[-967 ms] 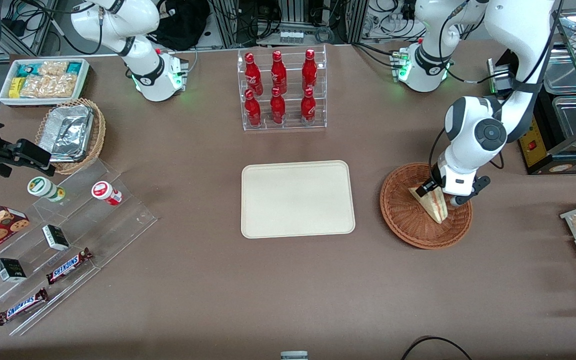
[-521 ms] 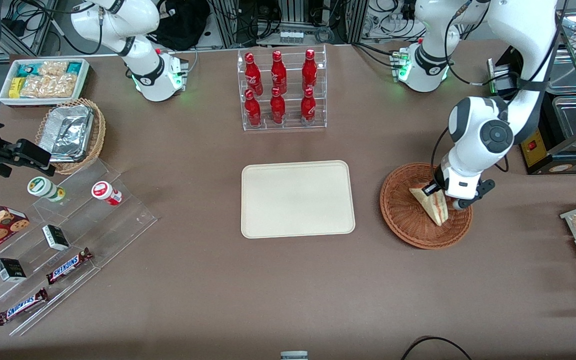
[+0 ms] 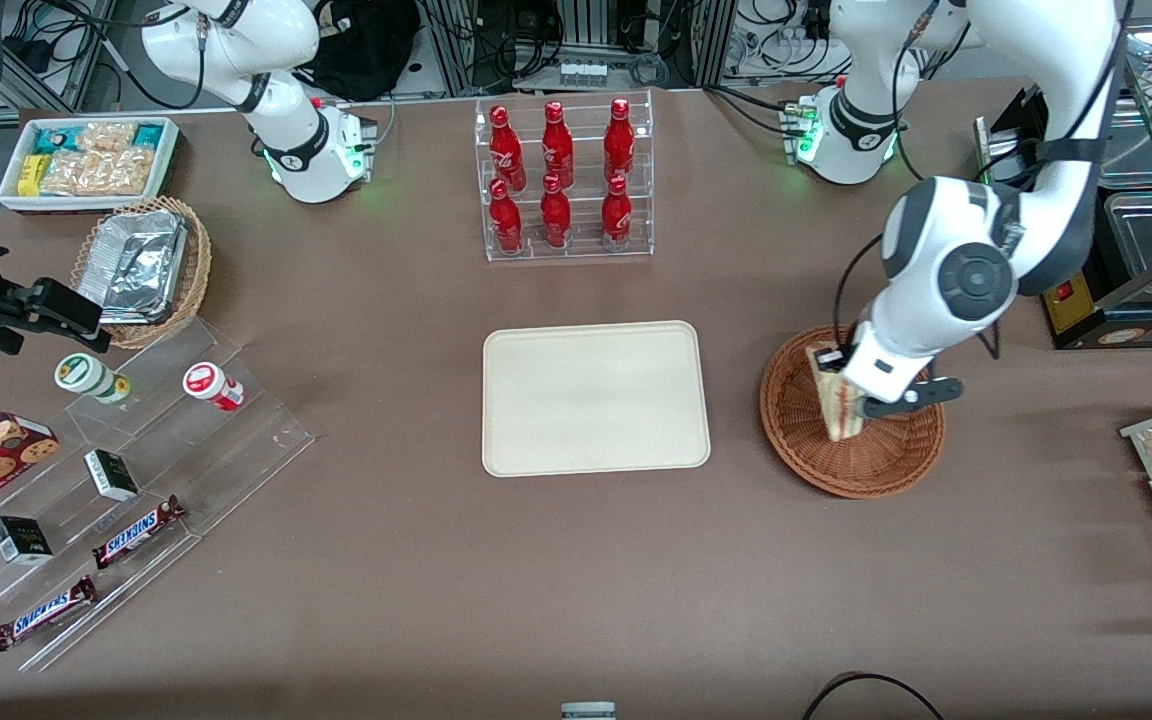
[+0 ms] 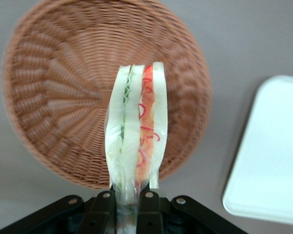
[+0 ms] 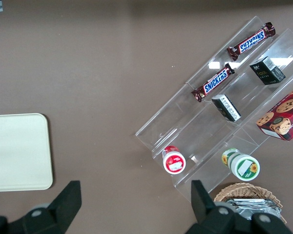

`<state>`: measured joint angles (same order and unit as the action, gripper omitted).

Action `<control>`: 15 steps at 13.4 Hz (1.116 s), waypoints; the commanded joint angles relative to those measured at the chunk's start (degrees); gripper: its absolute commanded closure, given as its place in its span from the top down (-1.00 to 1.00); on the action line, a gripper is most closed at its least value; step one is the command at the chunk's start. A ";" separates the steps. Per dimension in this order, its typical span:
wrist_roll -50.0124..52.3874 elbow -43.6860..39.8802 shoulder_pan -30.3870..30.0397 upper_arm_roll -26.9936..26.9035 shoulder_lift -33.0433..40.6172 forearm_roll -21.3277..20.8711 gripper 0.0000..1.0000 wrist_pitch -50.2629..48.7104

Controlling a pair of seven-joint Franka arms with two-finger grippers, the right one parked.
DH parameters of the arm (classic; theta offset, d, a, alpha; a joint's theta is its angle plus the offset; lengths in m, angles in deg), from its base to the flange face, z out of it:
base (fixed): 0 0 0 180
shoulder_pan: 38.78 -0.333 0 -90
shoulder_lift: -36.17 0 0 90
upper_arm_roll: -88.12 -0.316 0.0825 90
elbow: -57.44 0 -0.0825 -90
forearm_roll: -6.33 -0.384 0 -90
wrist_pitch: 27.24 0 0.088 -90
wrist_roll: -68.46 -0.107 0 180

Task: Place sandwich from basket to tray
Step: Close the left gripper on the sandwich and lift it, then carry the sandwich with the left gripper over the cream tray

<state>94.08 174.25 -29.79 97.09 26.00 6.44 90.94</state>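
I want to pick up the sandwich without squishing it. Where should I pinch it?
Pinch the sandwich on its two flat bread faces near one end, coming from above. It stands on edge over the basket, so both faces are free. The gripper holds it just so, jaws shut on it.

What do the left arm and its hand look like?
Glossy white rounded links, dark grey joint caps with a round disc, a thin black cable looping from wrist to arm. Green light at the base. The hand is black, with two slim fingers.
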 commanded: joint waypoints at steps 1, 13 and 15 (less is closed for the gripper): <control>1.16 -5.09 5.75 -0.26 -4.06 -0.11 -0.83 -1.28; 26.49 -27.58 25.62 -0.35 -24.27 -0.28 -0.87 -0.58; 29.12 -29.88 28.00 -0.44 -26.30 -0.28 -0.87 -0.06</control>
<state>120.08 148.63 -4.18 97.40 2.48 6.46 91.18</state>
